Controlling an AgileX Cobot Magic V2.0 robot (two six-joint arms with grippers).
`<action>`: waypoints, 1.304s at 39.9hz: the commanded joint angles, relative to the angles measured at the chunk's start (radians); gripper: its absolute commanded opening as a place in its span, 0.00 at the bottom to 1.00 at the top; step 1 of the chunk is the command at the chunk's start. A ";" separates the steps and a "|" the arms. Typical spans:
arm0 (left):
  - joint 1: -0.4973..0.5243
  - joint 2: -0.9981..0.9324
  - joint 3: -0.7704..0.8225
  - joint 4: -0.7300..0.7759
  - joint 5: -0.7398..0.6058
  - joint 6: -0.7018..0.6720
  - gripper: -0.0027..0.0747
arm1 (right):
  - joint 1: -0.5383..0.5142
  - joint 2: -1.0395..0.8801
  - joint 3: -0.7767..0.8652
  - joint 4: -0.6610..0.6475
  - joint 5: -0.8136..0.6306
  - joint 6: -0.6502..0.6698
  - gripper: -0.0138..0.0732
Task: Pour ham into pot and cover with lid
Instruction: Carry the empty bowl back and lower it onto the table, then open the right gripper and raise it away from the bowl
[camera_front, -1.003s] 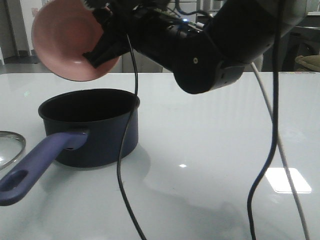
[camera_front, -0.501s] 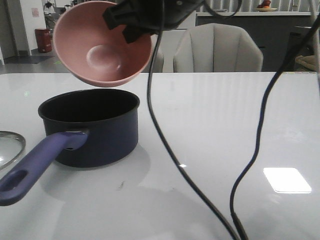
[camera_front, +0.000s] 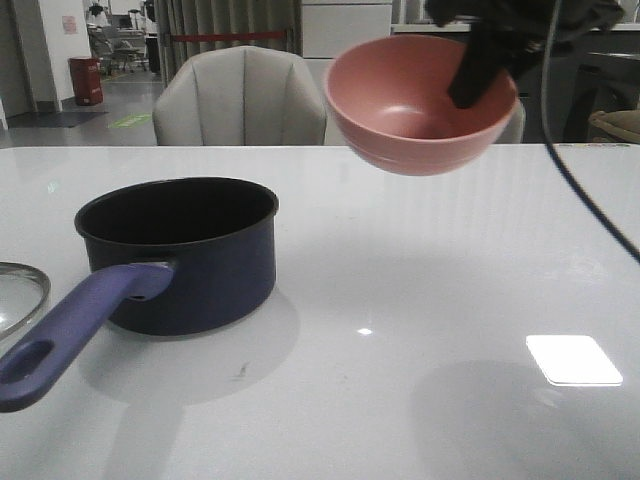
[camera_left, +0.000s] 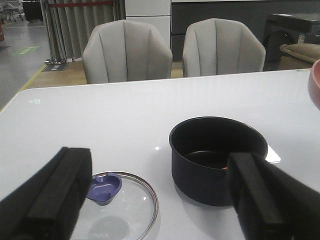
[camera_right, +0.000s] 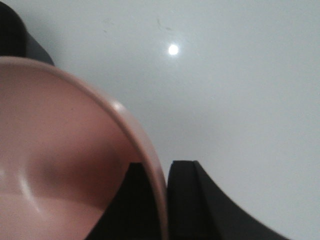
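Observation:
The dark navy pot (camera_front: 180, 255) stands on the white table at the left, its long blue-purple handle (camera_front: 75, 335) pointing to the near left. In the left wrist view the pot (camera_left: 217, 160) shows a tiny orange speck of ham (camera_left: 225, 168) on its bottom. The glass lid (camera_left: 120, 205) with its blue knob (camera_left: 105, 187) lies flat beside the pot; only its edge (camera_front: 20, 295) shows in the front view. My left gripper (camera_left: 160, 200) is open and empty above lid and pot. My right gripper (camera_right: 160, 200) is shut on the rim of the empty pink bowl (camera_front: 420, 105), held upright in the air right of the pot.
Two grey chairs (camera_left: 127, 50) stand behind the table's far edge. A bright light patch (camera_front: 573, 360) lies on the table (camera_front: 400, 300) at the near right. The bowl's edge (camera_left: 315, 90) shows at the side of the left wrist view.
The right arm has carried the pink bowl from above the pot to the right and turned it back from tilted to upright. Pot and lid have not moved.

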 joint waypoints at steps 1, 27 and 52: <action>-0.007 0.007 -0.026 -0.012 -0.072 -0.001 0.79 | -0.071 -0.050 -0.032 0.016 0.041 0.018 0.32; -0.007 0.007 -0.026 -0.012 -0.074 -0.001 0.79 | -0.207 0.197 -0.033 0.053 0.164 0.029 0.45; -0.007 0.007 -0.026 -0.012 -0.074 -0.001 0.79 | -0.207 0.128 -0.034 0.025 0.108 -0.067 0.62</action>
